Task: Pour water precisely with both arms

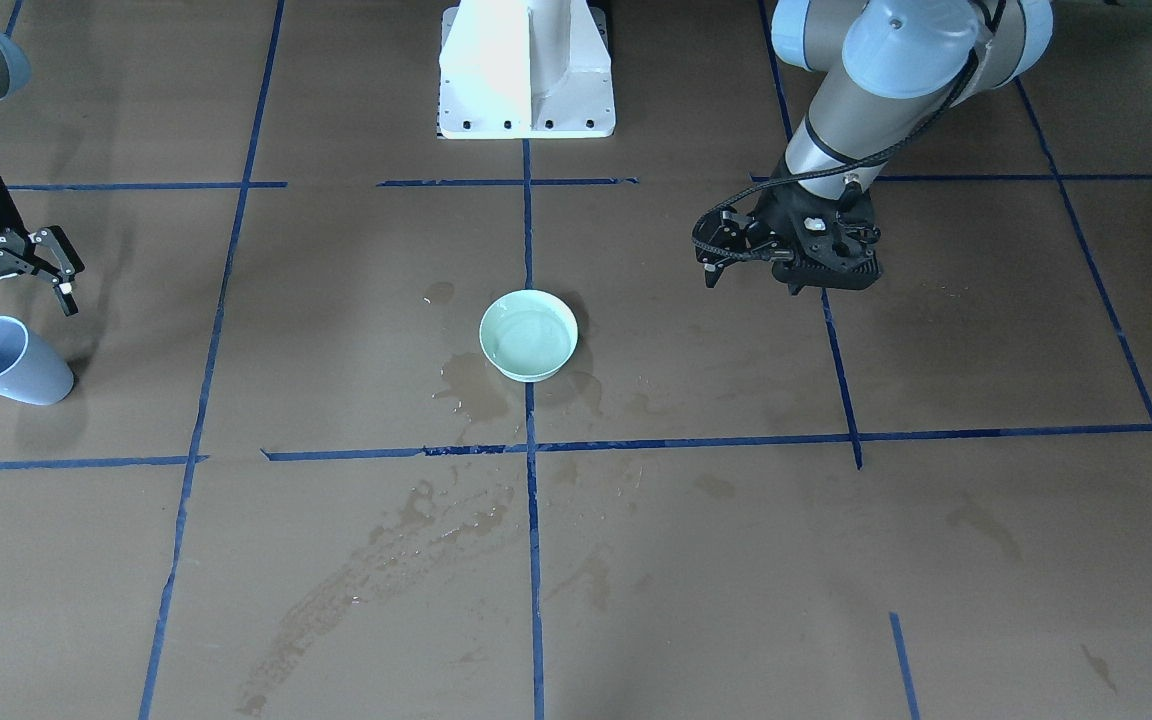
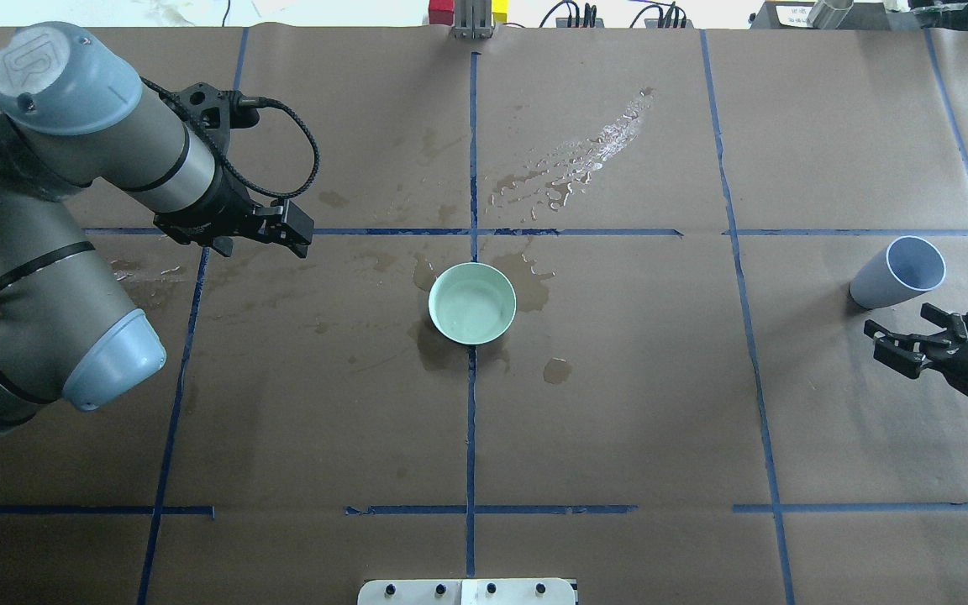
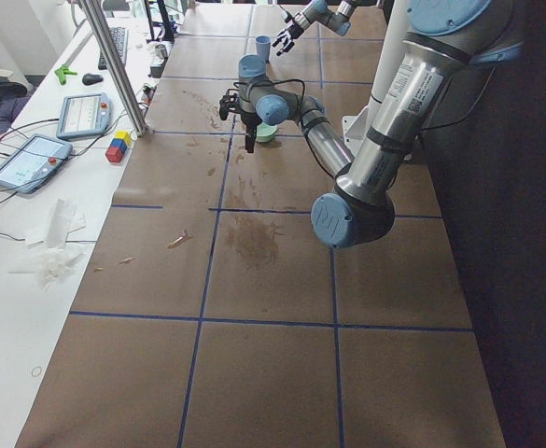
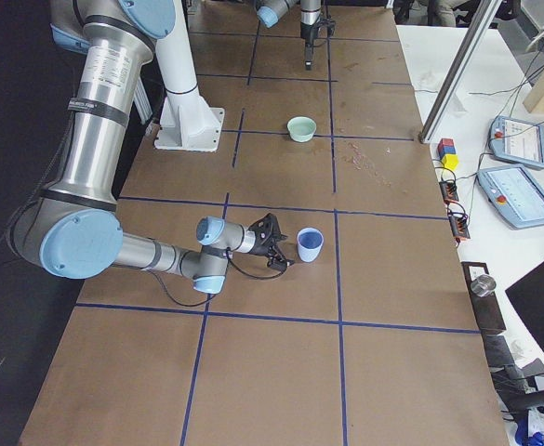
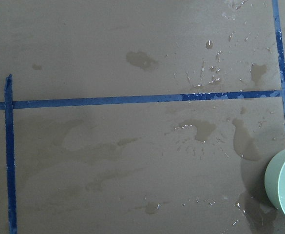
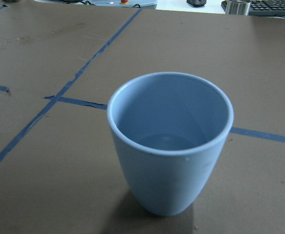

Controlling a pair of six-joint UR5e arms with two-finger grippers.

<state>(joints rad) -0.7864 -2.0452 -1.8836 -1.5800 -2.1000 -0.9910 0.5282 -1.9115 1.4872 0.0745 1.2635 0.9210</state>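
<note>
Blue cup (image 6: 169, 146) stands upright at the green bowl's (image 2: 433, 301) 3 o'clock from overhead, with the water (image 6: 164, 143) a shallow sheen inside. My right gripper (image 1: 14, 300) gapes empty at its 6 o'clock. My left gripper is open and empty. The bowl is already wet, and I judge the pour is done.

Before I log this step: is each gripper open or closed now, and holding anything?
Left gripper: open, holding nothing.
Right gripper: open, holding nothing, close to the blue cup.
</note>
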